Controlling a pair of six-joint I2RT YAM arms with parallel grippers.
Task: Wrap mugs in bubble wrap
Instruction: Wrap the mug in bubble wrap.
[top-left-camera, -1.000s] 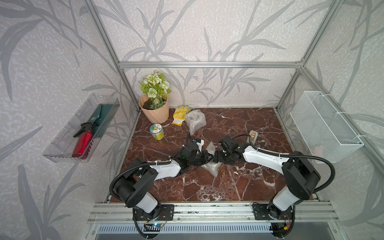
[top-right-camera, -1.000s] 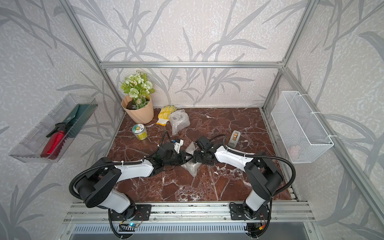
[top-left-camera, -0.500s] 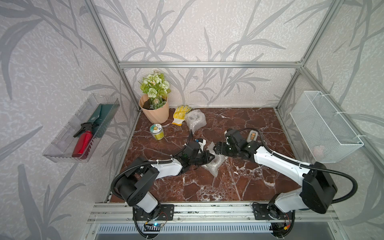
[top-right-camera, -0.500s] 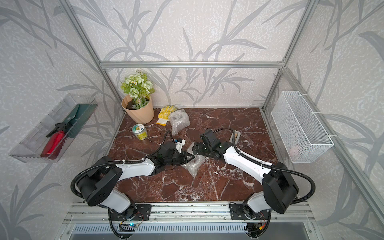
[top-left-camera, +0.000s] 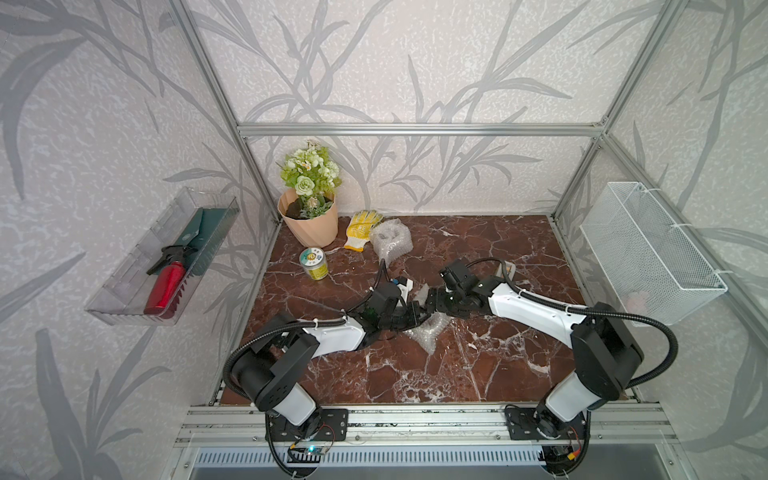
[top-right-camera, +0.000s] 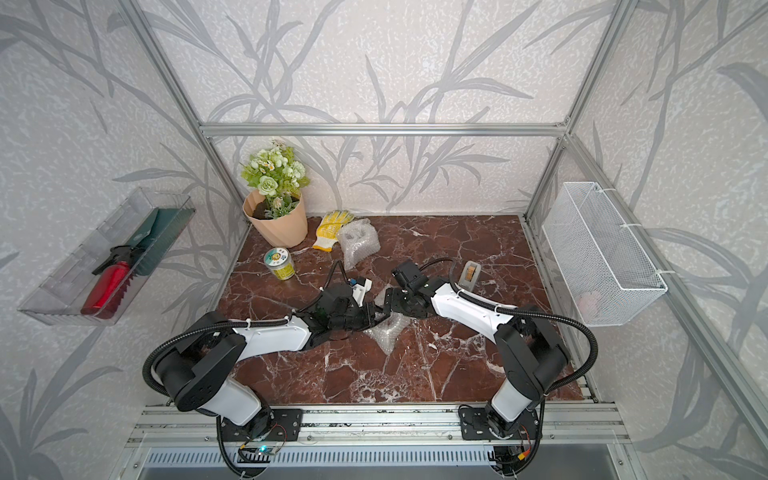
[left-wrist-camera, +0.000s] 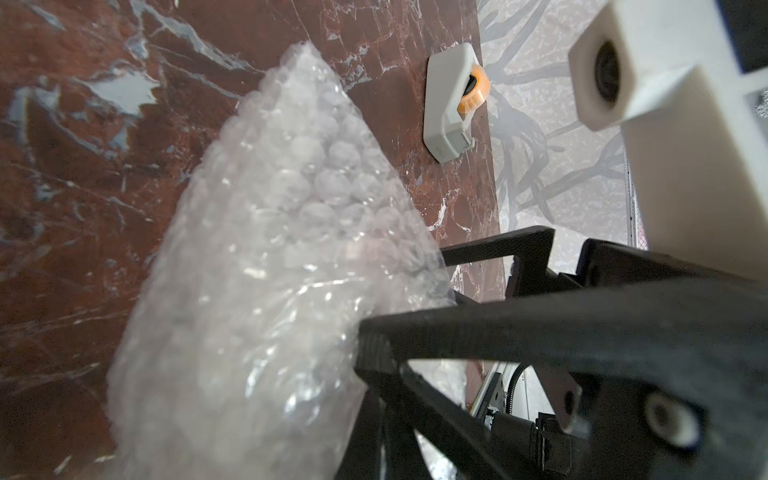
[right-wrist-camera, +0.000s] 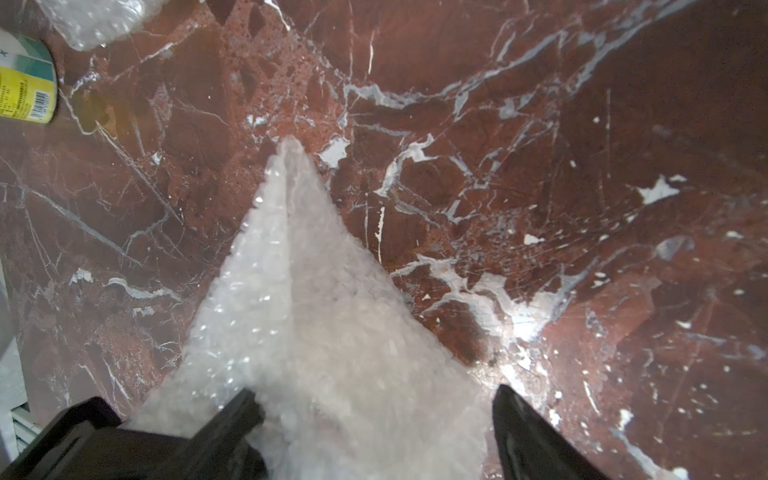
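Note:
A crumpled bundle of bubble wrap (top-left-camera: 432, 332) (top-right-camera: 388, 334) lies at the middle of the marble table, and both grippers meet over it. My left gripper (top-left-camera: 419, 318) (left-wrist-camera: 380, 432) is shut, pinching the wrap's (left-wrist-camera: 266, 257) edge. My right gripper (top-left-camera: 432, 301) (right-wrist-camera: 374, 415) is open and straddles the wrap (right-wrist-camera: 316, 316), which runs out to a point ahead of it. A second wrapped bundle (top-left-camera: 390, 239) sits at the back beside the glove. The mugs are hidden; only a faint pink patch shows through the wrap in the left wrist view.
A tape dispenser (top-right-camera: 469, 274) (left-wrist-camera: 451, 104) lies just behind the right arm. A tin can (top-left-camera: 313, 264), a yellow glove (top-left-camera: 361, 228) and a flower pot (top-left-camera: 309, 220) stand at the back left. A wire basket (top-left-camera: 648, 249) hangs on the right wall, a clear tray (top-left-camera: 166, 257) on the left wall.
The right arm rose and stretched out half a second ago, then came back down low over the bundle. The left gripper has stayed at the wrap.

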